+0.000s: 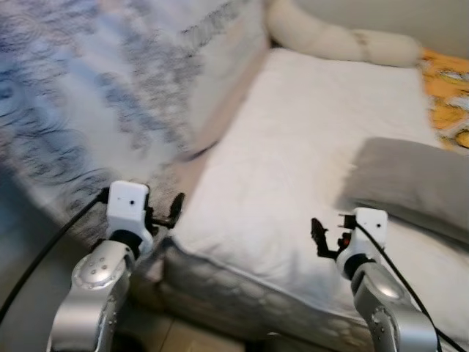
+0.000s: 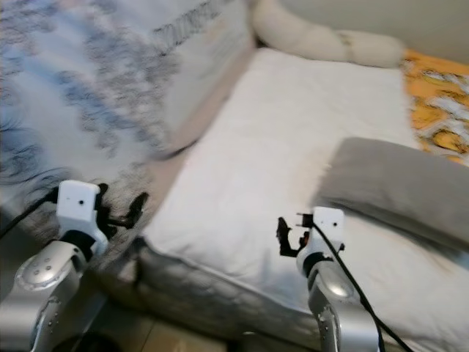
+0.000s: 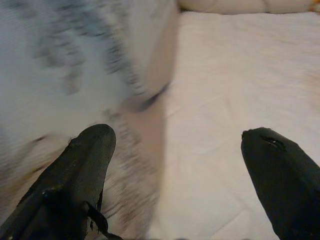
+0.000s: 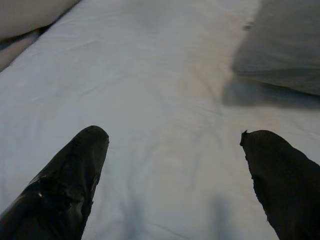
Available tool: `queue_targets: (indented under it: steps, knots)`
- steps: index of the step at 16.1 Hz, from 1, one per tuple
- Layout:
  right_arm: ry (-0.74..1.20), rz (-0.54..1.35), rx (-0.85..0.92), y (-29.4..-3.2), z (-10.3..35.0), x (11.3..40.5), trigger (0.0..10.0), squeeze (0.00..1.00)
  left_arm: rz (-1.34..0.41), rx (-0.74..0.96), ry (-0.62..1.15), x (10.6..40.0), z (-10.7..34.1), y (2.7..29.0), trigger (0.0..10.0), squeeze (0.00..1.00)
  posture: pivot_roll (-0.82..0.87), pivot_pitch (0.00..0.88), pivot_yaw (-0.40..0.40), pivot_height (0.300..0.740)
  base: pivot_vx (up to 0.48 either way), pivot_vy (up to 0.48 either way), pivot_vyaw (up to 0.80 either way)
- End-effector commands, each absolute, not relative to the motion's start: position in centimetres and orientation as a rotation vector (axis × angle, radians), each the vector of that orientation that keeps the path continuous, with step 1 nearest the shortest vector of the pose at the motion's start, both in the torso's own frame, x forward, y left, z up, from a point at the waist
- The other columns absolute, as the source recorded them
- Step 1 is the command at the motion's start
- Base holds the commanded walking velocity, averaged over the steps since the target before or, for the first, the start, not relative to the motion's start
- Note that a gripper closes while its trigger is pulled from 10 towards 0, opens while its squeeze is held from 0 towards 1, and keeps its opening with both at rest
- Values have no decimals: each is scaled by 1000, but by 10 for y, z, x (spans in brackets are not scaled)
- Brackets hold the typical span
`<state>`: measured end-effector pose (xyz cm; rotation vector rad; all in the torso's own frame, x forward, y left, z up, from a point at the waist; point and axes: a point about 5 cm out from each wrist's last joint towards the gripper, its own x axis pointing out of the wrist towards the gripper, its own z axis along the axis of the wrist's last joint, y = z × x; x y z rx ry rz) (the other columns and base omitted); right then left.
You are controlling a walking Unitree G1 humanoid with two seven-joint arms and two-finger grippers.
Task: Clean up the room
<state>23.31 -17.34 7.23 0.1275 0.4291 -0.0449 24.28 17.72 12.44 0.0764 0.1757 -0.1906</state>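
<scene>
A bed with a white quilted mattress cover (image 1: 293,161) occupies the middle of the scene and serves as the reference for everything else. An upright panel with a blue-grey and white patterned cover stands along the mattress's left edge, rising above the sleeping surface and extending toward the near left corner; it is blurred, so its pattern cannot be read. A flat grey rectangular pillow (image 1: 414,183) lies on the mattress at its right side, resting on the white cover. A long cream-coloured bolster cushion (image 1: 337,38) lies across the far end of the mattress, touching its far edge. Beyond the right far corner of the mattress a piece of orange patterned fabric (image 1: 447,95) is visible. The left gripper (image 1: 165,213) hangs at the near left corner of the mattress, just beside the foot of the panel; in the left wrist view its two black fingers (image 3: 75,175) stand well apart, with nothing between them. The right gripper (image 1: 326,238) hovers over the near part of the white cover, near the front edge of the grey pillow but apart from it; in the right wrist view its fingers (image 4: 70,175) are likewise spread wide and hold nothing.
</scene>
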Motion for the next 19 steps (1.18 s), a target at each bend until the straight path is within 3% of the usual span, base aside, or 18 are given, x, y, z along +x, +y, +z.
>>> queue_targets:
  steps: [1,9,16,19]
  knots:
    - [437,-67,119,-179,73,233,10000,0,-223,66,177,243,124,171,10000,0,56,0,-10,740,0,0,-719]
    - [445,-46,114,-179,73,235,10000,0,-225,55,172,242,123,170,10000,0,58,0,-13,740,178,0,-698]
    - [413,53,133,-176,79,242,10000,0,-211,60,166,242,124,171,10000,0,65,0,-19,740,300,0,0]
    - [414,78,123,-172,77,242,10000,0,-204,61,173,241,123,172,10000,0,67,0,-18,740,0,0,0]
